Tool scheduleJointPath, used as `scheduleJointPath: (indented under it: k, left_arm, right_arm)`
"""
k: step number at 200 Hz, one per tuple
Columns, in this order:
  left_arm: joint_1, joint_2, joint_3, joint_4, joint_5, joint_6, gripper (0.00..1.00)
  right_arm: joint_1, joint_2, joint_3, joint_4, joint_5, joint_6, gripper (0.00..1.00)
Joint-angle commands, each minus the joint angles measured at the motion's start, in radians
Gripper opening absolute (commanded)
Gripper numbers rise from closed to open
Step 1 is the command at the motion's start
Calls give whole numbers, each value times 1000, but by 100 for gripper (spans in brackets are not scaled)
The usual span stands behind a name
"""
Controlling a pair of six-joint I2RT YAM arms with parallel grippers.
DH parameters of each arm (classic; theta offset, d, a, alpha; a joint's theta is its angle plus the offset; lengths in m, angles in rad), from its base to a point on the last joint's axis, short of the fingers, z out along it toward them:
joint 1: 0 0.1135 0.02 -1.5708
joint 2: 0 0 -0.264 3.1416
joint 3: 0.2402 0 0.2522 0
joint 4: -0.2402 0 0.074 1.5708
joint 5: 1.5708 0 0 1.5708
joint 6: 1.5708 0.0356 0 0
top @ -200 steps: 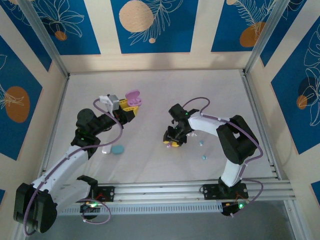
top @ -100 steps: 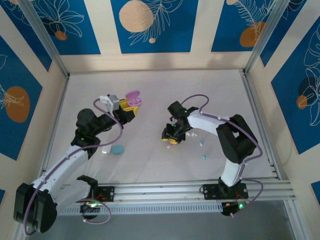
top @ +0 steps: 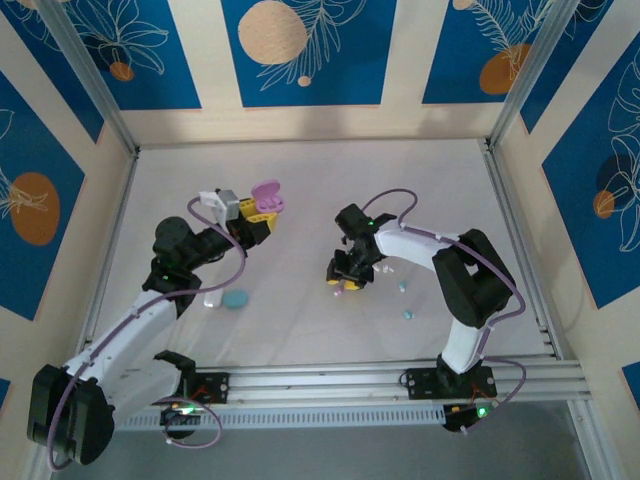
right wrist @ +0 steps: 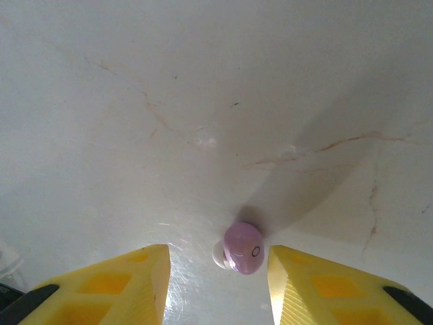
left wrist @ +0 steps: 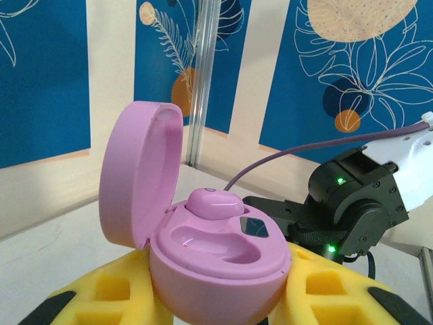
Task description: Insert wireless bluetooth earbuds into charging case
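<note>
Counter [top: 320, 180]: pale, carrying the loose pieces. Case [left wrist: 210, 267]: pink, lid up, clenched in my left jaws; left wrist view shows one bud [left wrist: 215, 203] seated, indistinct from above. Loose pink bud [right wrist: 243, 248]: on the counter between my released right jaws, off-centre; I should centre first, then close gently.

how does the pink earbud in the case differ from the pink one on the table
The cased earbud sits in the open pink case gripped by the left claw; the loose earbud lies on the table within the open right claw. The cased earbud shows its top; the loose earbud shows a white tip. Both are pink.
</note>
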Motion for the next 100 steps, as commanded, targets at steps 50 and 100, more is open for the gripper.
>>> scheduleJointPath:
  k: [50,100]
  left_arm:
    - [-8,-3,34,31,10,-13,22]
    - [-9,-1,40,32,6,-17,23]
  right_arm:
    - [17,59,4,-6,-50,-16,39]
    - [36,49,35,-16,-38,-34,33]
